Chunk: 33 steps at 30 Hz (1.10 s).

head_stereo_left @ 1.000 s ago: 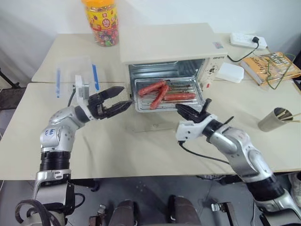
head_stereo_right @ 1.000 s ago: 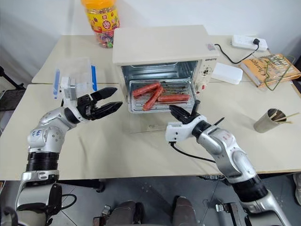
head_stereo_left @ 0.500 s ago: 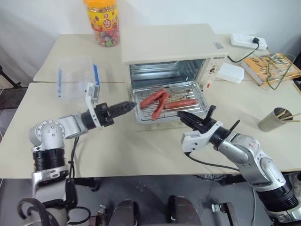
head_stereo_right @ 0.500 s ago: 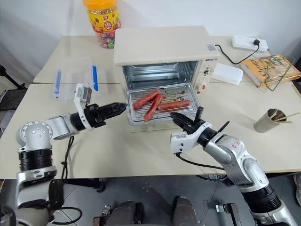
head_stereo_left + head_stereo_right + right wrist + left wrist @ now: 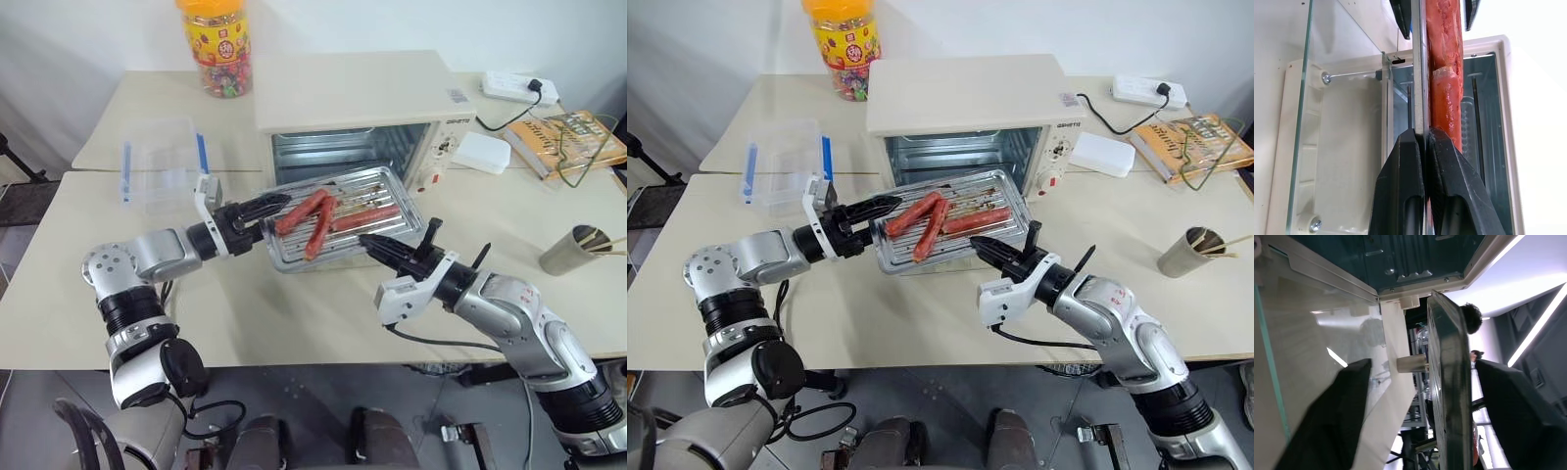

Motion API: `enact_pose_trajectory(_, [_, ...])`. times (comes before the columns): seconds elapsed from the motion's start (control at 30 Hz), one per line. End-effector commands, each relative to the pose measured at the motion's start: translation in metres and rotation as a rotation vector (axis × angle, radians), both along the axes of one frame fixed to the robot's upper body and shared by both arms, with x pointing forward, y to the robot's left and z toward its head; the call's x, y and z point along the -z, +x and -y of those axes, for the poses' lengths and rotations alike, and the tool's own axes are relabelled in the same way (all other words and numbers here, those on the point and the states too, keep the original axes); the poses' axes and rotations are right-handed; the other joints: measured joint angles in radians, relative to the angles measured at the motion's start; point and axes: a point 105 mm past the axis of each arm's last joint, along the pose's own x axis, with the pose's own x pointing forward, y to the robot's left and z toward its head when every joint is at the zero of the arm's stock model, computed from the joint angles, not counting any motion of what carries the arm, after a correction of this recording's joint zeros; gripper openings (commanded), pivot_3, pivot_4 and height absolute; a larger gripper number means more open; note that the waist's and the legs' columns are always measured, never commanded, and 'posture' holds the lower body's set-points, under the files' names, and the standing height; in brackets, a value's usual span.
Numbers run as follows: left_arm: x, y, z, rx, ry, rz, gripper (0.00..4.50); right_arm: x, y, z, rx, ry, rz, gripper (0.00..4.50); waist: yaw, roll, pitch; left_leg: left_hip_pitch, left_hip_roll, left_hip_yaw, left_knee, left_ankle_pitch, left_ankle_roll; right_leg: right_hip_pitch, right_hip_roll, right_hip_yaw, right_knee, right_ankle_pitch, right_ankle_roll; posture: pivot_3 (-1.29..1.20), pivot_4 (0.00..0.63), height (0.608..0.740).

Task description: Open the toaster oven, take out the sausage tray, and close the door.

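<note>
Right fingers (image 5: 1422, 147) pinch the sausage tray (image 5: 345, 220) rim at 5 o'clock; left fingers (image 5: 1352, 396) seemingly open, straddle its 9 o'clock edge.

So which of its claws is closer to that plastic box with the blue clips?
Left. The left gripper is at the tray's left edge, just right of the box; the right gripper pinches the tray's near edge, farther away.

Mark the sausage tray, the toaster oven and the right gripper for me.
sausage tray (image 5: 377, 184): left eye view, ribbed base behind the sausages.
toaster oven (image 5: 353, 88): left eye view, middle of its cream top.
right gripper (image 5: 1423, 142): right wrist view, between the fingertips clamped on the tray's edge.
</note>
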Motion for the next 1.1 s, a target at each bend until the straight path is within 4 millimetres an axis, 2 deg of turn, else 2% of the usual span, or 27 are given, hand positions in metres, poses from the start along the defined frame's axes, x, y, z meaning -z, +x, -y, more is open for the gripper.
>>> enact_pose_trajectory(0.03, [-0.009, 0.001, -0.004, -0.014, -0.025, 0.014, 2.04, -0.017, -0.004, 0.001, -0.018, 0.024, 0.056, 0.0, 0.001, 0.0, 0.0, 0.0, 0.0, 0.0, 0.0, 0.0, 0.0, 0.0, 0.0, 0.0, 0.0, 0.0, 0.0, 0.0, 0.15, 0.74])
enact_pose_trajectory(0.27, [-0.012, -0.002, 0.0, 0.053, -0.085, -0.026, 0.05, -0.015, -0.008, -0.001, -0.048, 0.042, 0.001, 0.0, 0.003, 0.0, 0.0, 0.001, -0.001, 0.001, 0.0, 0.0, 0.0, 0.0, 0.0, 0.001, 0.0, 0.0, 0.0, 0.0, 0.15, 0.74])
enact_pose_trajectory(0.33, [-0.01, -0.004, -0.005, 0.066, -0.109, -0.055, 0.05, -0.019, -0.011, -0.003, -0.077, 0.109, -0.065, 0.0, 0.003, -0.001, 0.0, 0.003, -0.001, 0.002, -0.001, 0.0, 0.0, 0.001, 0.0, 0.002, 0.0, 0.0, 0.0, 0.0, 0.15, 0.74])
enact_pose_trajectory(0.43, [-0.001, -0.008, -0.014, 0.047, -0.085, -0.087, 0.0, -0.026, -0.016, -0.006, -0.116, 0.182, -0.104, 0.82, 0.0, -0.001, 0.0, 0.005, -0.001, 0.002, -0.002, 0.0, 0.0, 0.002, 0.0, 0.003, 0.001, 0.0, 0.0, 0.0, 0.15, 0.74])
enact_pose_trajectory(0.5, [-0.003, -0.01, -0.018, 0.012, -0.131, -0.081, 0.0, -0.029, -0.017, -0.005, -0.124, 0.2, -0.1, 1.57, 0.0, -0.001, 0.0, 0.006, -0.001, 0.003, -0.003, 0.0, 0.0, 0.002, 0.0, 0.004, 0.001, 0.0, 0.0, 0.0, 0.15, 0.74])
enact_pose_trajectory(0.57, [-0.001, -0.017, -0.022, -0.006, -0.158, -0.074, 0.0, -0.032, -0.017, 0.001, -0.123, 0.232, -0.111, 2.1, 0.0, -0.001, 0.0, 0.008, 0.0, 0.003, -0.004, 0.0, 0.0, 0.002, 0.0, 0.006, 0.001, 0.0, 0.0, 0.0, 0.15, 0.74])
enact_pose_trajectory(0.63, [0.006, -0.02, -0.029, -0.044, -0.159, -0.076, 0.0, -0.028, -0.018, 0.009, -0.124, 0.231, -0.142, 2.83, 0.0, -0.001, 0.0, 0.009, 0.0, 0.004, -0.005, 0.0, 0.0, 0.002, 0.0, 0.008, 0.002, 0.0, 0.0, 0.0, 0.15, 0.74])
enact_pose_trajectory(0.7, [0.008, -0.023, -0.039, -0.094, -0.169, -0.065, 0.0, -0.024, -0.018, 0.019, -0.113, 0.244, -0.18, 3.59, 0.003, -0.001, 0.0, 0.009, -0.001, 0.005, -0.005, 0.0, 0.0, 0.002, 0.0, 0.008, 0.001, 0.0, 0.0, 0.0, 0.15, 0.74])
enact_pose_trajectory(0.8, [0.006, -0.032, -0.061, -0.162, -0.192, -0.022, 0.0, -0.015, -0.016, 0.045, -0.068, 0.282, -0.268, 4.48, 0.004, -0.003, -0.001, 0.009, -0.002, 0.005, -0.005, 0.0, 0.0, 0.003, 0.0, 0.009, 0.0, 0.0, 0.0, 0.0, 0.15, 0.74])
enact_pose_trajectory(0.97, [0.006, -0.046, -0.08, -0.219, -0.186, 0.031, 0.0, -0.004, -0.012, 0.075, -0.018, 0.289, -0.335, 4.48, 0.003, -0.003, -0.002, 0.01, -0.001, 0.006, -0.005, 0.0, 0.0, 0.003, 0.0, 0.009, 0.0, 0.0, 0.0, 0.0, 0.15, 0.74])
enact_pose_trajectory(1.1, [0.006, -0.078, -0.107, -0.359, -0.184, 0.13, 0.0, 0.013, 0.01, 0.124, 0.15, 0.538, -0.516, 4.48, -0.003, -0.004, -0.002, 0.01, -0.001, 0.006, -0.006, 0.0, 0.0, 0.003, 0.0, 0.01, -0.001, 0.0, 0.0, 0.0, 0.15, 0.74])
